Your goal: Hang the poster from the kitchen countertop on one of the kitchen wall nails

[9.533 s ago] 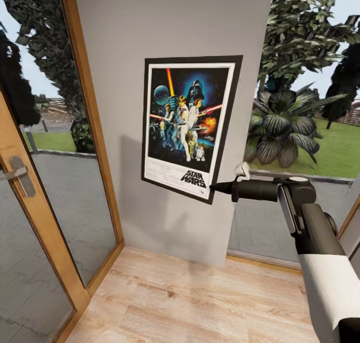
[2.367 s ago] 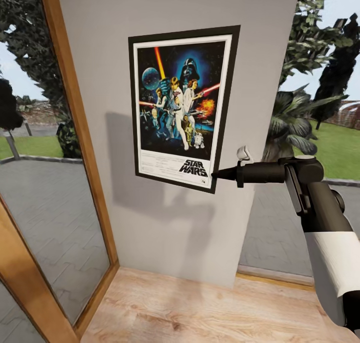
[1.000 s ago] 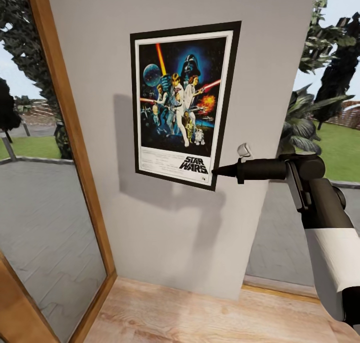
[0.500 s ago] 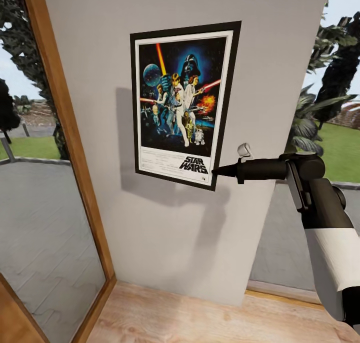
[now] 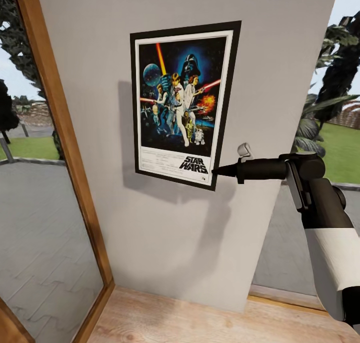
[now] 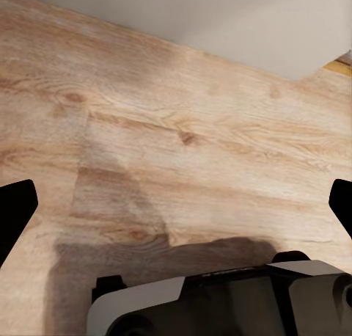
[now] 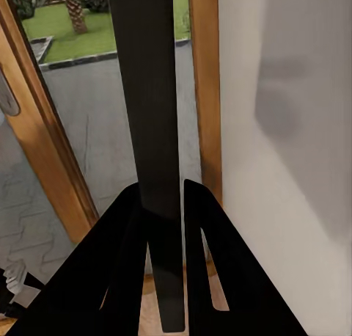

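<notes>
The poster point(image 5: 182, 103) stands upright in front of the light-grey wall point(image 5: 170, 238), its Star Wars picture facing me and its shadow falling on the wall just to its left. My right gripper point(image 5: 216, 173) is shut on the poster's lower right corner. In the right wrist view the poster point(image 7: 150, 94) runs edge-on as a dark strip between the gripper point(image 7: 165, 233) fingers, a little apart from the wall point(image 7: 293, 130). My left gripper point(image 6: 176, 207) is open over the wood floor, its fingers point(image 6: 15, 215) far apart. No wall nail can be made out, and the kitchen countertop is out of view.
A wooden door frame point(image 5: 65, 133) with tall glass point(image 5: 35, 208) borders the wall on the left. Another glass pane with garden plants point(image 5: 320, 118) behind it lies to the right. Pale wood floor point(image 5: 200, 323) runs along the wall's foot.
The camera has moved closer to the wall, which now looks wider. The poster and my right gripper keep the same place in the picture, and the poster's shadow has drawn nearer to it.
</notes>
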You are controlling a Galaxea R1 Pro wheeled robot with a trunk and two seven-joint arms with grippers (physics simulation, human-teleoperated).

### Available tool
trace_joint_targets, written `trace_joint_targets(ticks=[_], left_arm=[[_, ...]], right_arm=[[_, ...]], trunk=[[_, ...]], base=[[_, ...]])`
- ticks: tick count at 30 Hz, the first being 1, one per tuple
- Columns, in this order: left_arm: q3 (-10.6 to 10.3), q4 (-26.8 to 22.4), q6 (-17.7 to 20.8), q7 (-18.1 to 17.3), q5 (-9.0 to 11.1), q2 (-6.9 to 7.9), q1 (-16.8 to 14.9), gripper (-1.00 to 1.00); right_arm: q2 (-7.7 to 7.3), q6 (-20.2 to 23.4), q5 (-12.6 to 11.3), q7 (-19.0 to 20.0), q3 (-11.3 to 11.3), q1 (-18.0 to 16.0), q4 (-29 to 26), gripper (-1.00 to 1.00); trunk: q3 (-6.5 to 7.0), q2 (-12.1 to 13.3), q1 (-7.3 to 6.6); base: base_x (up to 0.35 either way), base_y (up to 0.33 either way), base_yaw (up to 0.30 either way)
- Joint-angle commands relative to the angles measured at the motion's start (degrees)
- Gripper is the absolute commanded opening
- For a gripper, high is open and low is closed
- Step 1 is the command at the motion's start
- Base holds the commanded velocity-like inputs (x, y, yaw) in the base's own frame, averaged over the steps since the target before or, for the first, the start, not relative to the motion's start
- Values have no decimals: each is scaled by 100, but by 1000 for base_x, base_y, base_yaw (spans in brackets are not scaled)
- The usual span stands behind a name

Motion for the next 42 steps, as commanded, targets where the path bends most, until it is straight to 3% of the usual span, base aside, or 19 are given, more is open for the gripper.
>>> trace_joint_targets(ticks=[1,42], left_arm=[[15,-13,41,-33,-25,-3,1,100],[15,-22,46,-33,-25,-1,1,100]], right_arm=[[-3,68,4,28,3,-3,-1,-100],[-3,77,9,19,3,-75,-1,-100]], trunk=[[-1,-4,2],[-1,-4,2]], base=[[6,0,0],[56,0,0]])
